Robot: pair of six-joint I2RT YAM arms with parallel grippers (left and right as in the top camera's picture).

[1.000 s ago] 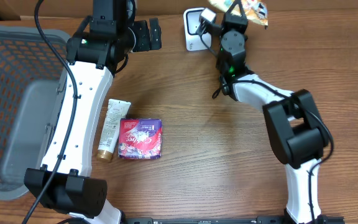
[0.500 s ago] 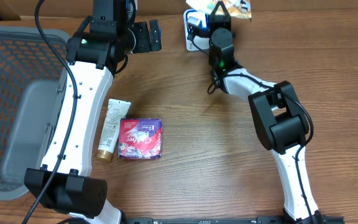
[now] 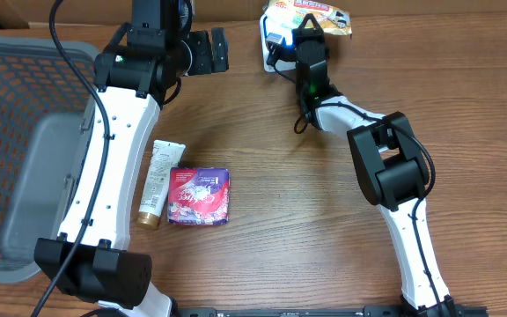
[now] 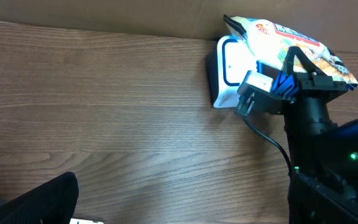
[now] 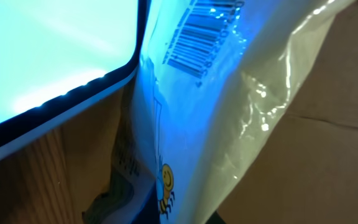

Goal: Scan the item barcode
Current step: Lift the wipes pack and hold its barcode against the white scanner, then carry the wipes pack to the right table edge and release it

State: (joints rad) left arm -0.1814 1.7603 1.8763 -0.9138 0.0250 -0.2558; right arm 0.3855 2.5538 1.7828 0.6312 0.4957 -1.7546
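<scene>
Grey basket (image 3: pixel 25 150) at left; tube (image 3: pixel 158 183) and purple packet (image 3: pixel 198 195) touching on the table (image 3: pixel 306 220); left tool (image 3: pixel 209 50) spread wide, far centre; right tool (image 4: pixel 300 65) pinching the snack bag (image 4: pixel 291 40) against the white scanner (image 4: pixel 224 74) at the far edge, barcode (image 5: pixel 201 37) lit blue.
</scene>
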